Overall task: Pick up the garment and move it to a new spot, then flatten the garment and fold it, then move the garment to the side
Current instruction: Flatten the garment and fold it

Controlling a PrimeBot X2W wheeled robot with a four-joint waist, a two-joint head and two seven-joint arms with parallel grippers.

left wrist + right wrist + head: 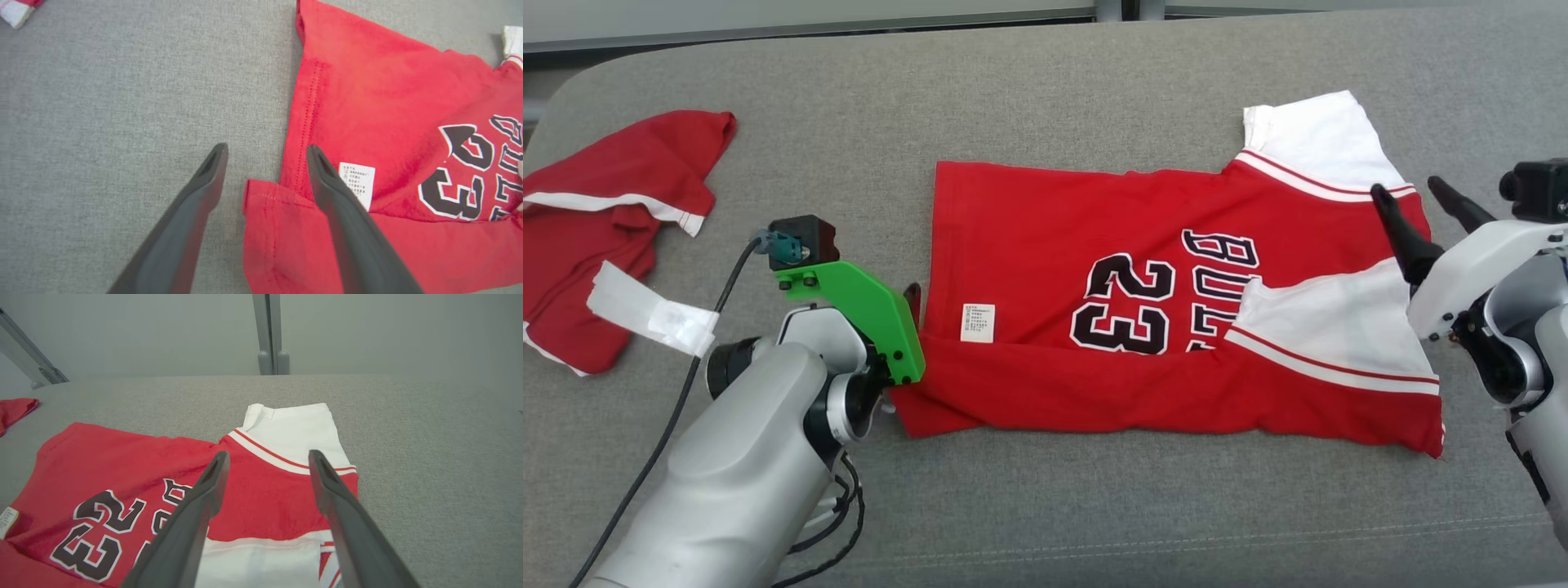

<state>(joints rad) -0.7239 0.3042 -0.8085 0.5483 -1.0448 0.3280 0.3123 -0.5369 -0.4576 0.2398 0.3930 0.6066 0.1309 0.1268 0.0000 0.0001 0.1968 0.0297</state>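
Observation:
The garment (1054, 245) is a red jersey with white sleeves and a black "23". It lies spread across the grey padded surface (1094, 98), its near strip folded up over the front. My left gripper (265, 153) stands open at the garment's (367, 102) left hem: one finger over the cloth by the white care label (357, 181), the other over bare surface. In the head view a green bracket hides most of that gripper (913, 300). My right gripper (1405, 188) is open above the right end, its fingers spanning the red shoulder and white sleeve (294, 428). Neither holds anything.
A second red garment (596, 220) with white trim (654, 314) lies crumpled at the far left. The surface's back edge runs along the top, with a grey wall and a metal post (269, 335) behind it. A black cable (678, 392) trails beside my left arm.

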